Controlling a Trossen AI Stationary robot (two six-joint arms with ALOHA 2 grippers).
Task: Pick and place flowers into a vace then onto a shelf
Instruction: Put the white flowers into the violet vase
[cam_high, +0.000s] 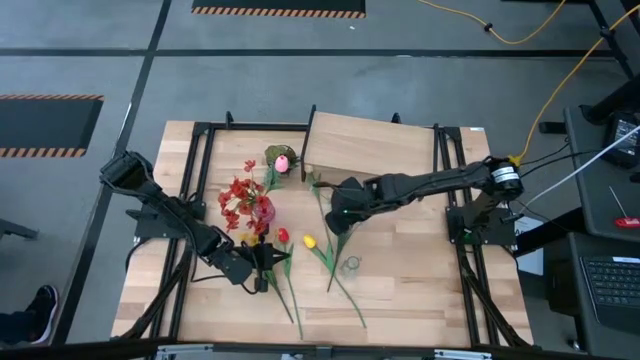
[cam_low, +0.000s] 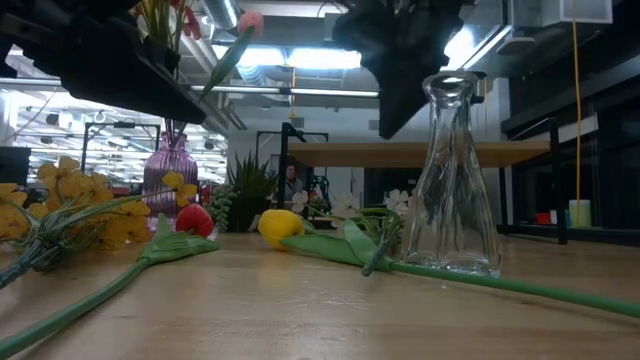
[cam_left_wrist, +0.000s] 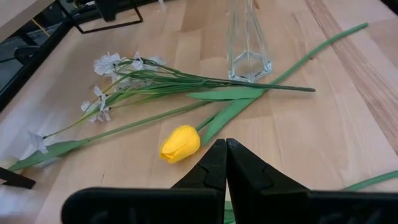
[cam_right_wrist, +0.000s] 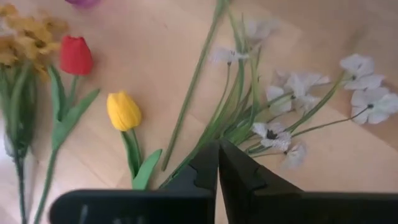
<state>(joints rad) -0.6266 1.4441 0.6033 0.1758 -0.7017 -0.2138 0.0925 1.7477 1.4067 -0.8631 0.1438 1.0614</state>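
Loose flowers lie flat on the wooden table: a yellow tulip, a red tulip, a spray of white blossoms and a bunch of small yellow blooms. A clear glass vase stands upright among their stems. My left gripper is shut and hovers on the near-left side of the yellow tulip, holding nothing. My right gripper is shut and points down above the stems of the white blossoms, clear of them. The light-wood shelf stands at the far side.
A purple vase holding red flower clusters stands left of centre. Also in it, a pink tulip leans out over a small green plant. Long green stems run toward the near edge. Black frame rails flank the table.
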